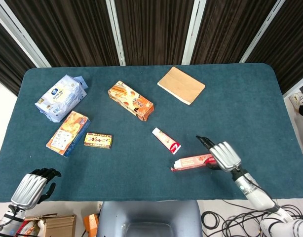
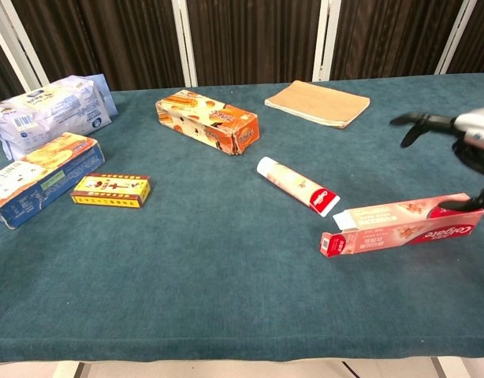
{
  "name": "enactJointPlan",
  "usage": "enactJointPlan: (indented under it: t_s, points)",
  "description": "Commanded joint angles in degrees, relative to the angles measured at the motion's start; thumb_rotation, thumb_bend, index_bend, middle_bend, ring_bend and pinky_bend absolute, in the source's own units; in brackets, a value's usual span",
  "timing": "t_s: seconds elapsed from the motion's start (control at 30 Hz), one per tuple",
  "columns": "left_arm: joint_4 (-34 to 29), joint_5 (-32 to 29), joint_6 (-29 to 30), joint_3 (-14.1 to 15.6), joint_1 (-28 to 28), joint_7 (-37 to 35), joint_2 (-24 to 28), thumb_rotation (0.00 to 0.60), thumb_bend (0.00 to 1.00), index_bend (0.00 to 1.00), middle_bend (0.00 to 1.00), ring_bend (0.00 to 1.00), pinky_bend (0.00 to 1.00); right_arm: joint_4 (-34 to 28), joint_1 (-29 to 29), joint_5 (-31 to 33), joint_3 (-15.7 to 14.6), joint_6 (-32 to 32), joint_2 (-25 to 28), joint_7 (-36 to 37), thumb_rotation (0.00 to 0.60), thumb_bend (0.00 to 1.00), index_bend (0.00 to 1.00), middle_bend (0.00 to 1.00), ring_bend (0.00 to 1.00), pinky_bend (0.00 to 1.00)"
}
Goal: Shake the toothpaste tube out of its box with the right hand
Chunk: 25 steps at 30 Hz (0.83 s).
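Observation:
The white and red toothpaste tube point(image 1: 166, 140) point(image 2: 297, 185) lies bare on the blue table point(image 1: 141, 173), near the middle. Just right of its flat red end lies the pink toothpaste box point(image 1: 192, 162) point(image 2: 400, 231), flat on the cloth, its open flap end toward the tube. My right hand point(image 1: 224, 155) point(image 2: 472, 138) hovers over the box's far right end with its fingers spread and raised; one dark fingertip touches the box's top edge there. My left hand point(image 1: 33, 187) hangs off the table's front left corner, fingers curled in on nothing.
An orange cracker box point(image 1: 131, 100) point(image 2: 208, 122) and a brown notebook point(image 1: 181, 85) point(image 2: 317, 102) lie toward the back. At the left are a tissue pack point(image 1: 60, 97), a blue and orange biscuit box point(image 1: 68, 133) and a small yellow box point(image 1: 97, 140).

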Motion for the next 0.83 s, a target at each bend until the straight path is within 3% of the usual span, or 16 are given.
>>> enactJointPlan:
  t_s: [0.03, 0.07, 0.1, 0.27, 0.43, 0.6, 0.83]
  points:
    - [-0.01, -0.08, 0.14, -0.07, 0.07, -0.01, 0.0, 0.6, 0.52, 0.42, 0.42, 0.39, 0.48, -7.41, -6.37, -2.34, 0.31, 12.14, 2.73, 4.17, 0.6, 0.13, 0.03, 0.23, 0.27, 0.36]
    - [-0.02, -0.09, 0.22, -0.11, 0.1, -0.02, -0.04, 0.6, 0.52, 0.42, 0.42, 0.39, 0.48, -9.09, -7.9, -3.38, -0.76, 14.13, 4.27, 4.73, 0.6, 0.13, 0.03, 0.2, 0.14, 0.22]
    - [0.01, -0.05, 0.26, -0.13, 0.1, 0.01, -0.07, 0.6, 0.52, 0.42, 0.42, 0.39, 0.48, -10.05, -9.14, -3.93, -1.53, 15.56, 5.36, 4.21, 0.6, 0.13, 0.04, 0.17, 0.09, 0.14]
    - [0.43, 0.42, 1.28, -0.32, 0.35, 0.09, -0.36, 0.6, 0.52, 0.42, 0.4, 0.38, 0.48, -9.72, -17.28, -3.83, -3.34, 24.79, 6.98, -9.16, 0.6, 0.13, 0.05, 0.01, 0.0, 0.04]
    - [0.61, -0.58, 2.08, -1.0, 0.89, 1.2, -0.98, 0.6, 0.52, 0.41, 0.36, 0.31, 0.46, -6.47, -21.53, -2.89, -3.45, 28.73, 4.96, -9.57, 0.6, 0.13, 0.05, 0.0, 0.0, 0.03]
    - [1.13, -0.66, 3.06, -1.52, 1.24, 2.16, -1.83, 0.6, 0.52, 0.36, 0.25, 0.21, 0.37, -7.25, -21.61, -1.9, -3.91, 25.35, 6.65, -4.68, 0.6, 0.13, 0.05, 0.0, 0.0, 0.03]
    - [1.08, -0.55, 2.76, -1.26, 1.21, 1.49, -1.43, 0.6, 0.52, 0.36, 0.24, 0.2, 0.37, -9.78, -21.0, -1.44, -3.9, 21.42, 8.61, -3.16, 0.6, 0.13, 0.04, 0.0, 0.0, 0.03]
